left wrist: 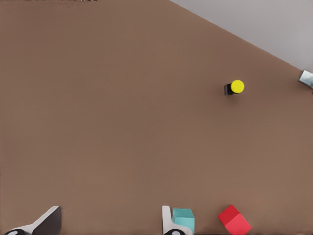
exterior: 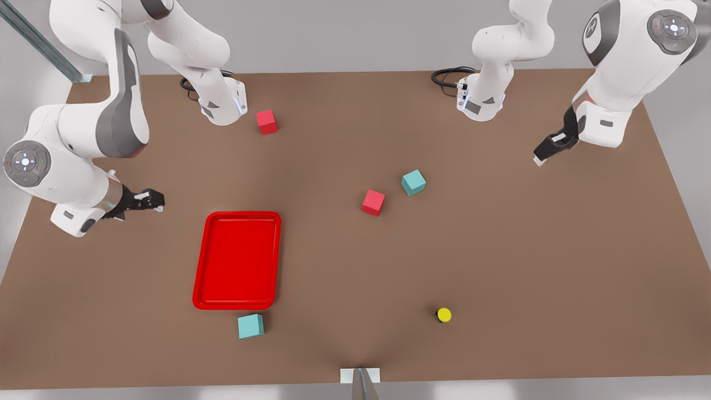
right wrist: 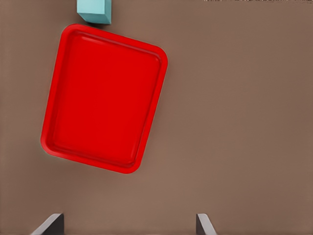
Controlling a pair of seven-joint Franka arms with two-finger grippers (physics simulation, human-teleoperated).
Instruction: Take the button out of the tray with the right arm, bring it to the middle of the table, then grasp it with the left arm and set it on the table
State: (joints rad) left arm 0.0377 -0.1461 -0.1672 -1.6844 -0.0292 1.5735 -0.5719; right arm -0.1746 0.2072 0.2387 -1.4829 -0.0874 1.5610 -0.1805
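Note:
The yellow-capped button (exterior: 443,315) (left wrist: 236,87) stands alone on the brown table (exterior: 500,250), near the front edge on the front view's right. Nothing lies in the red tray (exterior: 238,260) (right wrist: 105,95) on the front view's left. My right gripper (exterior: 145,200) (right wrist: 128,227) hovers open beyond the tray's far-left corner, holding nothing. Far off at the front view's right, my left gripper (exterior: 547,153) (left wrist: 110,227) hangs open and empty above the table, well away from the button.
A teal cube (exterior: 250,326) (right wrist: 94,11) sits just in front of the tray. A red cube (exterior: 373,202) (left wrist: 234,220) and a second teal cube (exterior: 413,182) (left wrist: 183,219) lie mid-table. Another red cube (exterior: 266,121) rests near the right arm base.

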